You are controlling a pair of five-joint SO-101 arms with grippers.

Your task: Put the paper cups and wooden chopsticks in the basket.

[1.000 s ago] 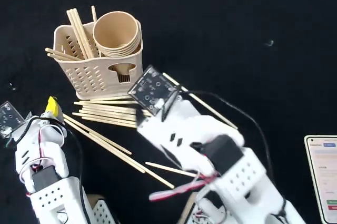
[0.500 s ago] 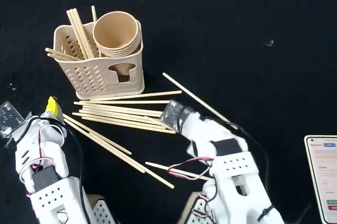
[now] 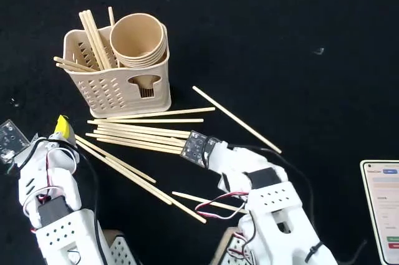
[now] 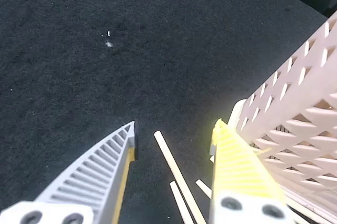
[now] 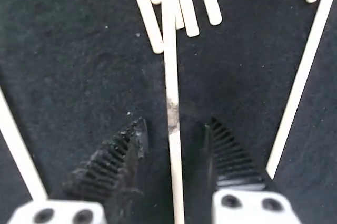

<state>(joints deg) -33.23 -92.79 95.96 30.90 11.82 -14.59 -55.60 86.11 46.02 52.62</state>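
A beige slotted basket (image 3: 118,87) stands at the back left and holds a stack of paper cups (image 3: 138,39) and several wooden chopsticks (image 3: 95,37). More chopsticks (image 3: 146,134) lie loose on the black table in front of it. My right gripper (image 5: 174,129) is open, low over the table, its black fingers on either side of one chopstick (image 5: 169,76). The right arm (image 3: 249,178) is at the right end of that pile. My left gripper (image 4: 174,132) is open at the front left, next to the basket wall (image 4: 295,103), with a chopstick end (image 4: 171,155) between its fingers.
One long chopstick (image 3: 237,120) lies slanted to the right of the pile. Others (image 3: 124,168) run towards the front between the arms. A phone (image 3: 381,202) lies at the table's right edge. The back right of the black table (image 3: 299,40) is bare.
My right arm has drawn back from beside the basket and come down to the loose chopsticks. The left arm has not moved.
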